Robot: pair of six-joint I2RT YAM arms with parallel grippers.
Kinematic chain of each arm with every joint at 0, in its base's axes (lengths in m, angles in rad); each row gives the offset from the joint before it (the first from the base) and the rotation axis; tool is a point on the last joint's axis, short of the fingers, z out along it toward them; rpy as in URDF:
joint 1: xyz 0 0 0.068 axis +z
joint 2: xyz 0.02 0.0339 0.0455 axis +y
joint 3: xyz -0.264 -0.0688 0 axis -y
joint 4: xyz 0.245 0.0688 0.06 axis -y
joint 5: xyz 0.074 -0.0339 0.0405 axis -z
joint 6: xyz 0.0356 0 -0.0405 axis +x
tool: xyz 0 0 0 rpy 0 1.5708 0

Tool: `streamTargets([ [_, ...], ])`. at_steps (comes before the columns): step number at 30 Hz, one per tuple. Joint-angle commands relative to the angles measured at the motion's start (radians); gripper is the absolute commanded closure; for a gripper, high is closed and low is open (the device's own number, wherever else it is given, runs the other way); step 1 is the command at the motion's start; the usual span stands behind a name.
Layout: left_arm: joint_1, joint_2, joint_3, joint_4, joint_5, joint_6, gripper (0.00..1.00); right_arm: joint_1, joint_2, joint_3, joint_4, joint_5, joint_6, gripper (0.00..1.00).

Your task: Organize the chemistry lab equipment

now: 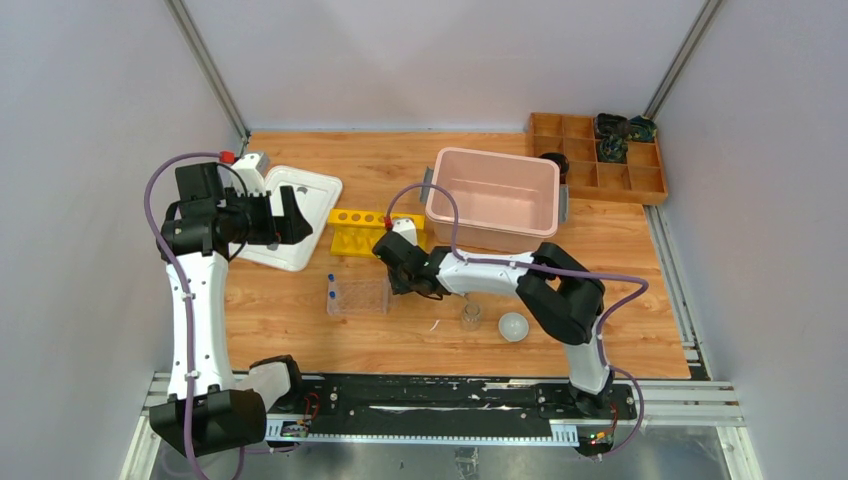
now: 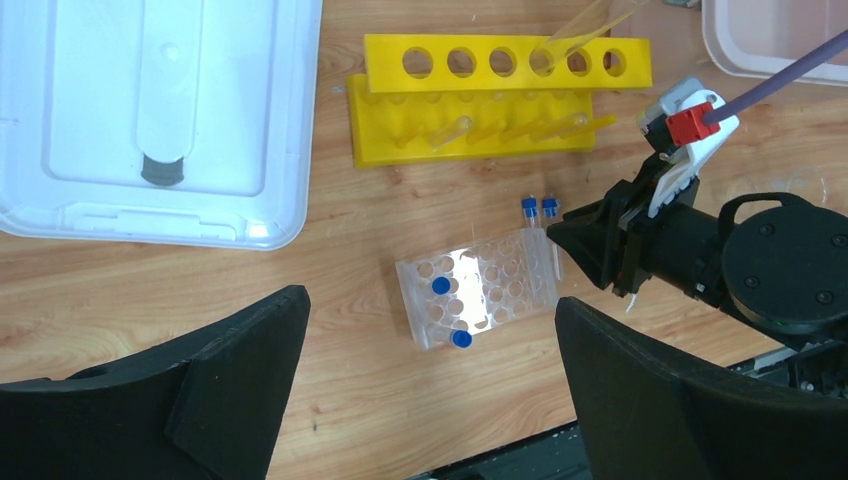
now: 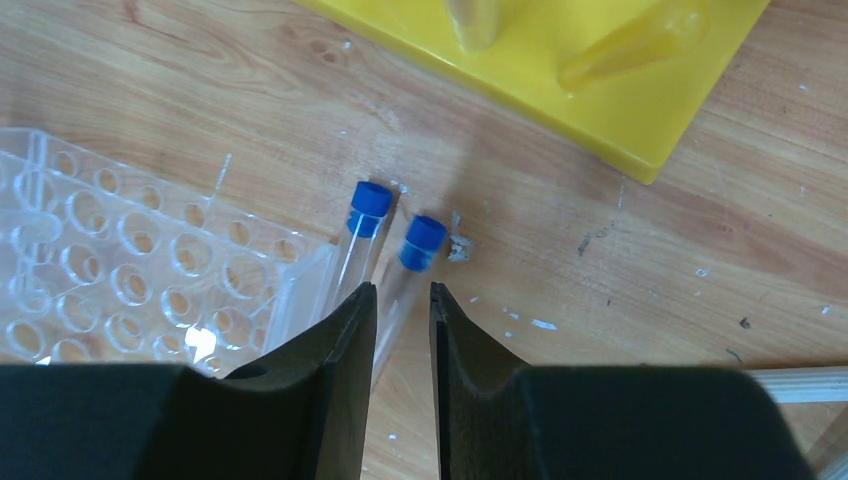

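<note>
We count four small clear blue-capped tubes (image 2: 440, 285): two stand in the one clear plastic tube rack (image 2: 500, 270), and two lie side by side on the wooden table (image 2: 330, 230) just beside the rack's end. We also count one small clear glass cup (image 1: 470, 315), one small white round dish (image 1: 513, 326) near it, one yellow tube rack (image 2: 390, 65), one white lid (image 2: 150, 120) and one pink tub (image 1: 493, 195). The right arm reaches leftward, low over the table. The right gripper (image 3: 400, 300) has its jaws drawn narrow and is closing them on the lying tube (image 3: 423, 243) farther from the clear rack, around its body below the cap. The left arm stands raised and bent forward. The left gripper (image 2: 430, 300) hangs high near the white lid, jaws spread fully and holding nothing.
</note>
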Motion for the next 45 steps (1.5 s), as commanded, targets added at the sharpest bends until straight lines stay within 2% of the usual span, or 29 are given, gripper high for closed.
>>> streamTargets([
  [1,0.006,-0.021,0.011,-0.004,0.023,0.011,0.00,-0.023,0.036,0.031,-0.032,0.012,0.010,0.71],
  [11,0.006,-0.030,-0.001,-0.004,0.046,0.013,0.00,-0.036,0.070,0.064,-0.094,0.032,0.000,0.75],
  [14,0.006,-0.029,-0.003,-0.004,0.067,0.013,0.00,-0.036,0.073,0.090,-0.142,0.043,-0.009,0.83],
  [18,0.006,-0.035,-0.012,-0.007,0.124,0.029,0.01,-0.036,0.021,0.087,-0.160,0.048,-0.019,1.00],
  [22,0.006,-0.054,-0.031,-0.006,0.172,0.045,0.02,-0.033,-0.078,0.083,-0.154,0.033,-0.010,1.00],
  [27,0.005,-0.080,-0.052,-0.005,0.230,0.061,0.04,-0.027,-0.214,0.074,-0.023,-0.008,-0.007,1.00],
  [31,0.005,-0.092,-0.071,-0.005,0.307,0.061,0.07,-0.016,-0.261,0.097,0.124,-0.050,0.010,1.00],
  [38,-0.028,-0.107,-0.109,-0.005,0.384,0.058,0.15,0.041,-0.239,0.199,0.301,-0.026,0.010,1.00],
  [45,-0.045,-0.095,-0.131,-0.005,0.431,0.059,0.28,0.095,-0.198,0.230,0.440,-0.018,0.026,1.00],
])
